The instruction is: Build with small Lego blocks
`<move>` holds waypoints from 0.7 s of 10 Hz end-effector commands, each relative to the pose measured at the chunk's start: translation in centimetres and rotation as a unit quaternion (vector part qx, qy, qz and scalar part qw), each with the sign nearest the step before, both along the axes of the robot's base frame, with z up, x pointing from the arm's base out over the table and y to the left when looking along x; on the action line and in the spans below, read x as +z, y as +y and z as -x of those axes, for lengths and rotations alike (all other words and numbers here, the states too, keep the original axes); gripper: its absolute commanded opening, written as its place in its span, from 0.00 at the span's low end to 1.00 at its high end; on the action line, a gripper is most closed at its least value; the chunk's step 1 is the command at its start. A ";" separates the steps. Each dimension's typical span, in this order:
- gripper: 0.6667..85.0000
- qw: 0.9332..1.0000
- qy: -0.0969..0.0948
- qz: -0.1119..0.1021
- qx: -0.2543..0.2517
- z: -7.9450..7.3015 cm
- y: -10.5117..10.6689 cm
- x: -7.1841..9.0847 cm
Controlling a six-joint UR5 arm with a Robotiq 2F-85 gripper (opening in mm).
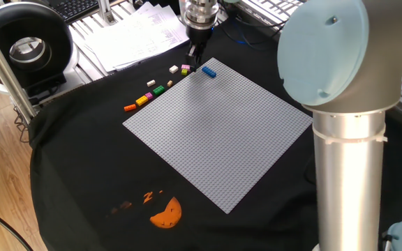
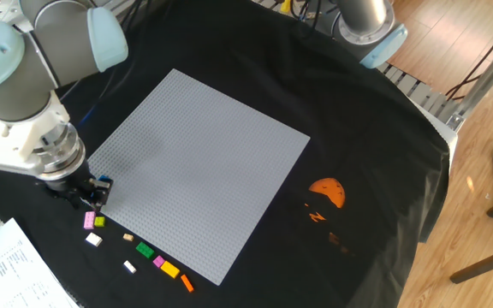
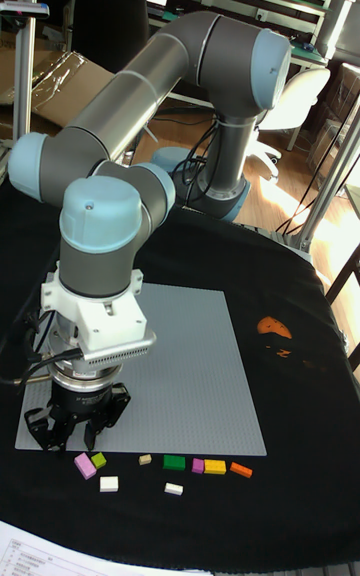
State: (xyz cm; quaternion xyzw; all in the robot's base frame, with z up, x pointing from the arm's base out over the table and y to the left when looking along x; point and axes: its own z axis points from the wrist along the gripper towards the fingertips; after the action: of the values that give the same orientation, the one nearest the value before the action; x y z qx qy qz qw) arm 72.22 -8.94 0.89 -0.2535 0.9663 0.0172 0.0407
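Tall fixed view: the big grey-and-blue robot arm point(image 3: 140, 136) leans over the black-draped desk point(image 1: 82, 160), its fingers point(image 3: 75, 428) spread open and empty above the near corner of the large grey studded square baseplate point(image 1: 218, 129). One small blue plastic brick point(image 1: 209, 72) sits on that corner, beside the fingers. The other tiny bricks, pink point(image 3: 85, 465), green point(image 3: 174, 462), yellow point(image 3: 215, 467), orange point(image 3: 240, 470) and white point(image 3: 109, 484), lie on the cloth just off the plate's edge.

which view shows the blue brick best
One fixed view: the blue brick lies in the open on the baseplate near its corner, just beside the gripper. In the other fixed view only a blue sliver shows beside the gripper. In the tall fixed view the arm hides it.
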 end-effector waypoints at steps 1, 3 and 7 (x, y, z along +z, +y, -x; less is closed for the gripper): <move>0.47 1.000 -0.001 -0.008 -0.005 -1.1 0.6 0.3; 0.45 1.000 0.001 -0.019 -0.013 -1.5 1.8 0.2; 0.44 1.000 0.006 -0.024 -0.017 -1.9 2.9 0.0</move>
State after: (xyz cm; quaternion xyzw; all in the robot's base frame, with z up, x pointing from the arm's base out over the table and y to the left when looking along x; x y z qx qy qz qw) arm 73.82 -6.80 0.86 -0.2421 0.9688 0.0326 0.0415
